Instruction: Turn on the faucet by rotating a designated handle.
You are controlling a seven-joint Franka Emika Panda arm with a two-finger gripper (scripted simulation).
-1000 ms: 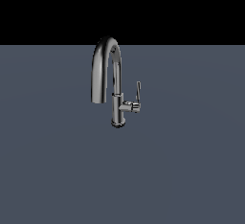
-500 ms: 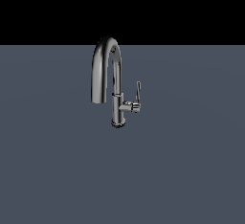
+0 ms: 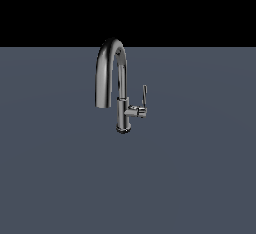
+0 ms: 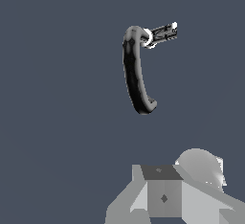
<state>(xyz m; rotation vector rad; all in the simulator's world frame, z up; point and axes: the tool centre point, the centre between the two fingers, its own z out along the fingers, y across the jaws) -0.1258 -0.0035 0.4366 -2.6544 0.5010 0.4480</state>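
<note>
You see in the exterior view the faucet (image 3: 121, 109) standing upright on the grey surface (image 3: 60, 178). Going from that view's left to its right, you meet first the open end of the arched spout, then the slim body, then the short stub, and last the handle (image 3: 144, 98). The handle is a thin flat lever and its long axis is nearly vertical, pointing up from the stub. The arm is not in this view.

In the wrist view the faucet (image 4: 136, 70) and the handle (image 4: 164, 31) lie well apart from the gripper (image 4: 165, 196), with bare surface between. Only the gripper's body shows, so you cannot tell how far the fingers are spread; it holds nothing. I judge you must first travel toward the handle side, not the spout.
</note>
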